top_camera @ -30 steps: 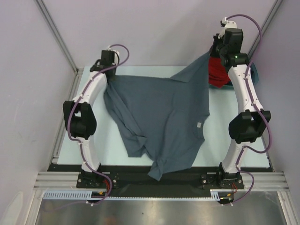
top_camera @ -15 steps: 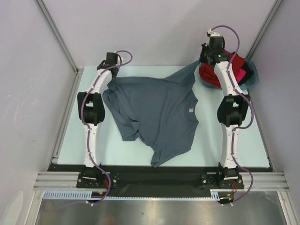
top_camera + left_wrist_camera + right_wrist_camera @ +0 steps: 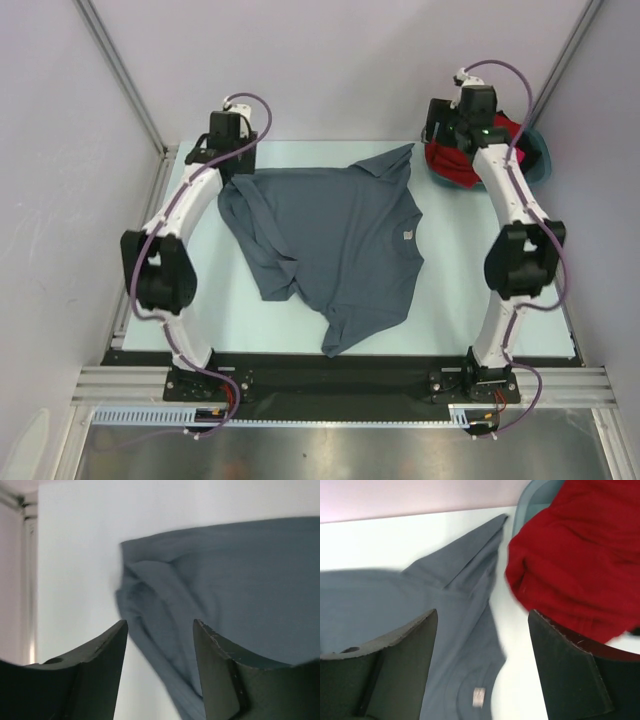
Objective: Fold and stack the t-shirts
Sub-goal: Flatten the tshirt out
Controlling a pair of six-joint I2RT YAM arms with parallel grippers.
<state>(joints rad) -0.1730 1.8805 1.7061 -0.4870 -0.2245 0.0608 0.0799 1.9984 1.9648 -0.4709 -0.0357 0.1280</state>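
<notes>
The slate-grey t-shirt (image 3: 335, 235) lies spread on the table, creased along its left side, with its small white neck label (image 3: 408, 236) showing. My left gripper (image 3: 231, 165) hangs open well above the shirt's far left corner (image 3: 150, 590), nothing between its fingers (image 3: 100, 670). My right gripper (image 3: 441, 128) is open over the far right sleeve tip (image 3: 490, 535), beside the red t-shirt (image 3: 570, 555), and holds nothing. In the right wrist view the grey t-shirt (image 3: 445, 585) and its label (image 3: 478, 696) lie below the gripper (image 3: 482, 614).
A teal plastic basin (image 3: 537, 158) stands at the far right corner, with the red t-shirt (image 3: 452, 165) spilling over its near rim and a bit of pink cloth (image 3: 516, 150) inside. Walls close in behind and on both sides.
Both grippers have opened and let go of the grey t-shirt's far corners. The shirt has dropped flat onto the table. Both arms have shifted slightly at the far edge.
</notes>
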